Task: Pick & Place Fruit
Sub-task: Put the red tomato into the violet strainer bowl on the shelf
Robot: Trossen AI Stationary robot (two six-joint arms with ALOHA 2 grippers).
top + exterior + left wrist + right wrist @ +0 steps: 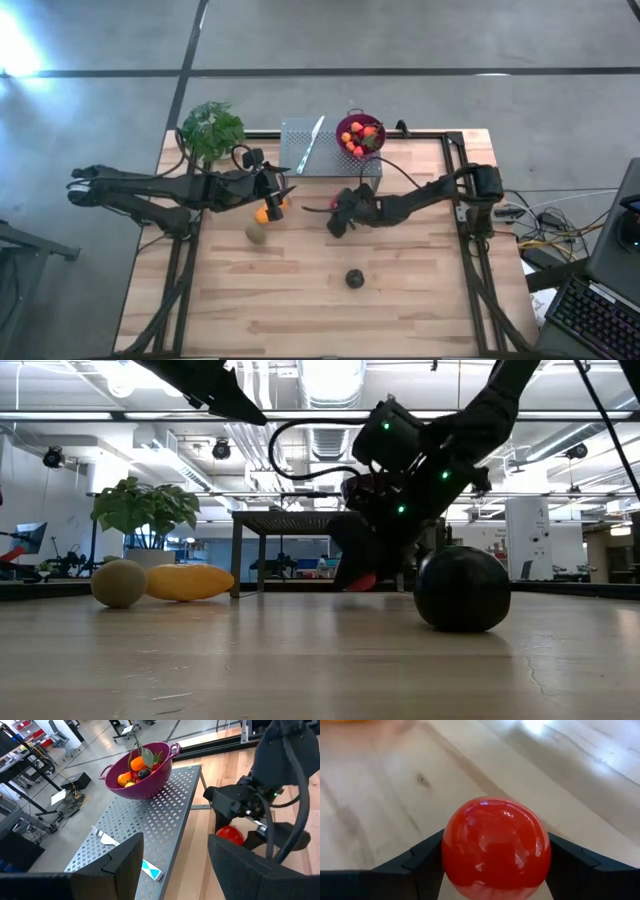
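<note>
Fruit is mid-pickup: we see the right gripper (495, 865) clamped on the red ball (496, 847) at table level just before the purple colander (361, 135), so we judge lifting it there comes next.

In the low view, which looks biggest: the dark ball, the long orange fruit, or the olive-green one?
1. Dark ball, though it sits nearest the camera, so it may only look bigger.
2. Long orange fruit.
3. Olive-green fruit.
</note>
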